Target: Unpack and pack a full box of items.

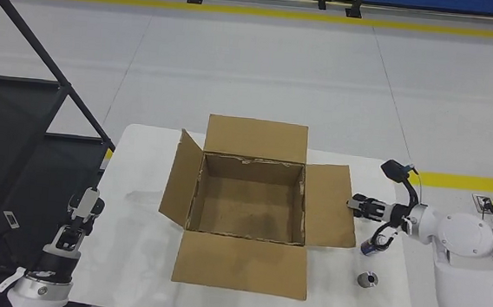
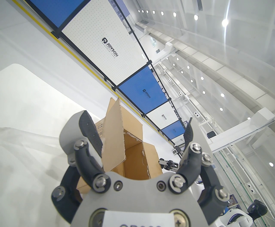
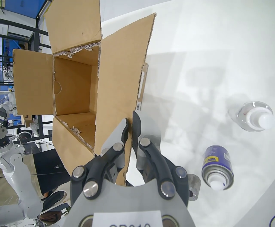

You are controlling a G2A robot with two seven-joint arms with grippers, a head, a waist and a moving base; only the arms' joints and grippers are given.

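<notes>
Near the right edge of the white surface (image 1: 136,232), a clear plastic bottle with a white cap (image 1: 366,279) is stood upright. Just nearer the robot a blue spray can with a white nozzle (image 1: 370,244) is stood upright as well. The two are set near each other but apart, both to the right of the box. On the opposite side, the left gripper (image 1: 91,200) is held by the left edge of the surface, well apart from the box, with its jaws spread wide and nothing between them. At the middle of the surface an open brown cardboard box (image 1: 242,262) is placed with all four flaps folded outward, and its bare brown floor is seen from above. The right flap (image 1: 328,203) is laid out toward the can. Its outer edge is pinched by the right gripper (image 1: 353,203), whose jaws are drawn narrow on the cardboard, one pad on each face. Farther off, a black metal frame (image 1: 29,41) is seen to the left of the surface. Beyond everything, a grey floor (image 1: 322,72) is crossed by a yellow line (image 1: 240,9).
</notes>
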